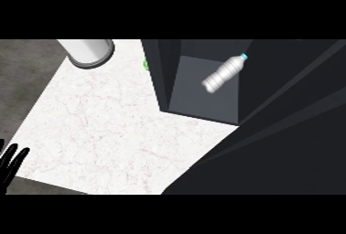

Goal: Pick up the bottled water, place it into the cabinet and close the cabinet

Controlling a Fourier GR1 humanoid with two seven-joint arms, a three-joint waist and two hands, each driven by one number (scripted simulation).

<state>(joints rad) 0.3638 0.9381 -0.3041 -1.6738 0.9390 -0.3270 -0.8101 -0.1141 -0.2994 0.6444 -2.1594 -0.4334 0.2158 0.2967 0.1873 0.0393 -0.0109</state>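
The water bottle (224, 73) lies tilted inside the dark cabinet (202, 98), upper right. The left hand (9, 161) rests at the lower left edge, fingers straight and open.

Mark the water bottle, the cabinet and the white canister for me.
water bottle (223, 74), head view, middle of its ribbed body.
cabinet (162, 73), head view, its dark left wall.
white canister (86, 49), head view, its white side.

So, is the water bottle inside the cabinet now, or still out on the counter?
Inside. The water bottle lies tilted within the cabinet's open compartment, blue cap toward the back, clear of the white counter. No hand holds it.
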